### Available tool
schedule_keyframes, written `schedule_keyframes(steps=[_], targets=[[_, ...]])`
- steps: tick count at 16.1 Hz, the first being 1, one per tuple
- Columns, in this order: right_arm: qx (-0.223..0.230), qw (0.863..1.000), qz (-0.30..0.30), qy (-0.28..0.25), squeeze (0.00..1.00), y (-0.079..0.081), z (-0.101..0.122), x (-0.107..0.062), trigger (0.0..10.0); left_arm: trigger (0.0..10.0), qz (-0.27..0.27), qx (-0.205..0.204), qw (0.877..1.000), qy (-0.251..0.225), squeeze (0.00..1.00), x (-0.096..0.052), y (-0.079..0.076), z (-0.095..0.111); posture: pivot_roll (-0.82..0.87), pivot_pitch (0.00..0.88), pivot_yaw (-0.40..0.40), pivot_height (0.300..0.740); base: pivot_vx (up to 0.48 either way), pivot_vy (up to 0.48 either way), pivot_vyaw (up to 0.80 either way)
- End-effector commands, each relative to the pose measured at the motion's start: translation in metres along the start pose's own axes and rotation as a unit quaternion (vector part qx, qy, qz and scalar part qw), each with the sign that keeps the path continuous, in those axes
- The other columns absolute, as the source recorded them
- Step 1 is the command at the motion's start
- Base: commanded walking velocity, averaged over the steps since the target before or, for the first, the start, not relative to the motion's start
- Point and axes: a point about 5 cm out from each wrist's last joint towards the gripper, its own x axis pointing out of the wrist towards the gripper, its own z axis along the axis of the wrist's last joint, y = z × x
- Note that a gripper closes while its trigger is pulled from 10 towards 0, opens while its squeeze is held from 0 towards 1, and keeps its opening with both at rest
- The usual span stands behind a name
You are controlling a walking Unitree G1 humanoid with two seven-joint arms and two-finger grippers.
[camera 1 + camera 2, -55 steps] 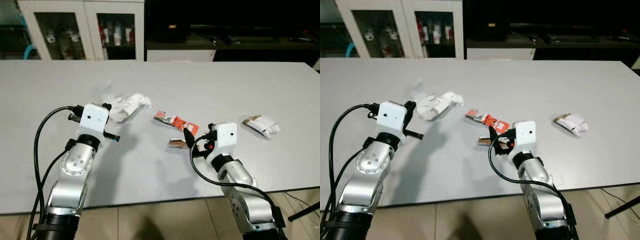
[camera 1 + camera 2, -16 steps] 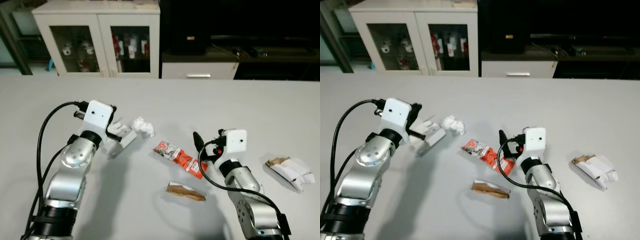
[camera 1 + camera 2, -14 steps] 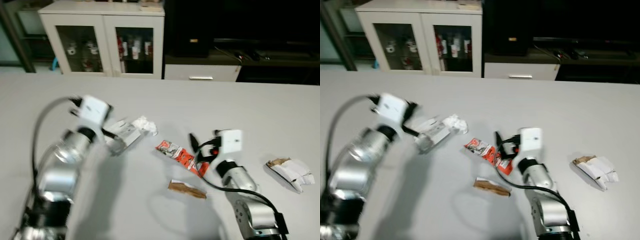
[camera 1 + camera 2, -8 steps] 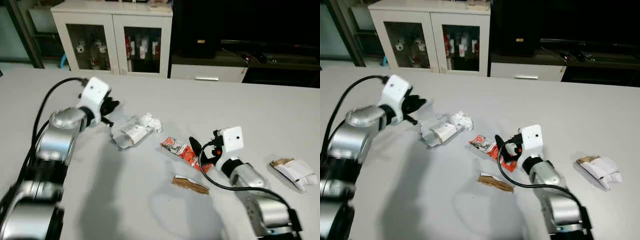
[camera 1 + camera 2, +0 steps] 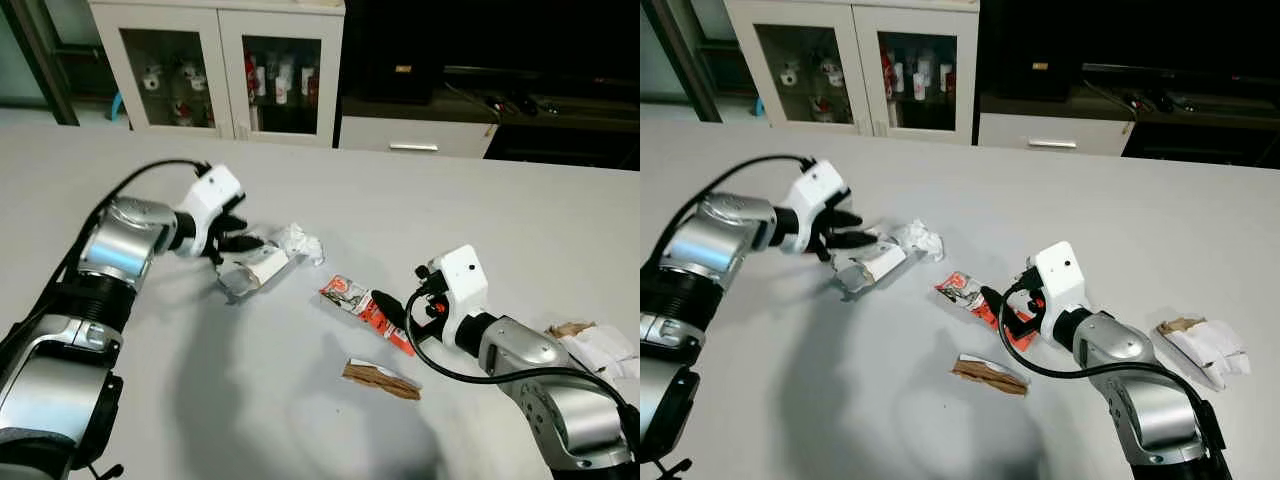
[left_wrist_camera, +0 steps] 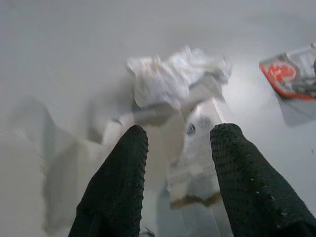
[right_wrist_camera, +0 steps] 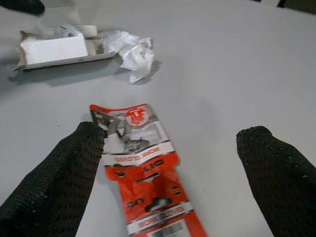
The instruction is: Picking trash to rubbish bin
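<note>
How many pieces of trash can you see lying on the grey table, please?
5: a torn white carton at the left hand, a crumpled white tissue beside it, a red-and-white wrapper by the right hand, a brown scrap nearer, and white-and-brown packaging far right.

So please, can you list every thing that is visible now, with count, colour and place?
Flattened white cardboard box: 1, white, on the table, at the left gripper's fingertips.
Crumpled white tissue: 1, white, touching the box's far end.
Red and white plastic wrapper: 1, red and white, table middle, between the right gripper's fingers.
Brown torn paper strip: 1, brown, nearer the robot than the wrapper.
White and brown torn carton: 1, white and brown, far right.
Grey table: 1, grey.
White glass-door cabinet: 1, white, behind the table.
Left gripper: 1, black, open over the box.
Right gripper: 1, black, open over the wrapper.
</note>
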Motion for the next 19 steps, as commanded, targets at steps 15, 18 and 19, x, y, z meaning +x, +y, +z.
schedule_keyframes(steps=[15, 18, 19], targets=[[-0.004, 0.997, 0.051, 0.052, 0.00, 0.014, -0.008, -0.011, 10.0, 10.0, -0.019, -0.062, 0.998, 0.025, 0.00, 0.043, -0.026, -0.034, -0.08, 0.011, -0.040, 0.740, 0.000, 0.000, 0.00], [-0.004, 0.997, 0.052, 0.053, 0.00, 0.015, -0.008, -0.011, 10.0, 0.0, -0.021, -0.083, 0.996, 0.013, 0.00, 0.045, -0.027, -0.036, -0.08, 0.012, -0.042, 0.740, 0.000, 0.000, 0.00], [-0.004, 0.997, 0.052, 0.053, 0.00, 0.015, -0.009, -0.011, 10.0, 0.0, -0.031, -0.096, 0.995, 0.010, 0.00, 0.046, -0.029, -0.036, -0.08, 0.012, -0.040, 0.740, 0.000, 0.000, 0.00]])
